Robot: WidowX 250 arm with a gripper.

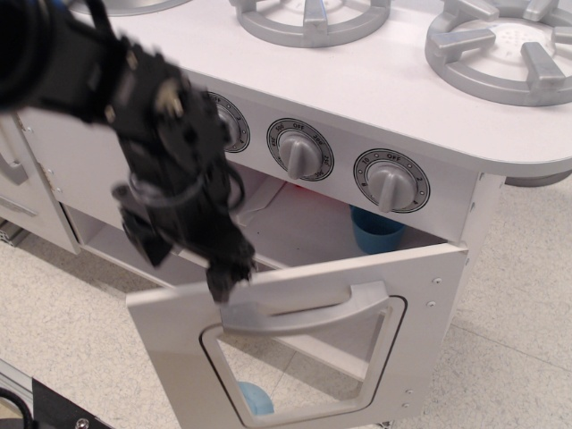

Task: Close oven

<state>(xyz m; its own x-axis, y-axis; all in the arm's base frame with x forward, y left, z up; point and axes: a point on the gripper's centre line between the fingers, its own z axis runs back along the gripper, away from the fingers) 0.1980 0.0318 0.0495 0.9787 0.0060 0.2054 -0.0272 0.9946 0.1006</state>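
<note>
White oven (322, 228) door (179, 344) part-open, gap at left; silver bar handle (304, 310), clear window (304, 366).

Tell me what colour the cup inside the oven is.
Blue; the cup shows in the only camera view, under the right knob.

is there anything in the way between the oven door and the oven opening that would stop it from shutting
A blue object on the floor behind the door may block it. The oven door is partly open, with the end effector at the left end of its handle. The blue cup sits well back on the inner shelf, behind the opening's front edge, so it shouldn't catch the door.
</note>
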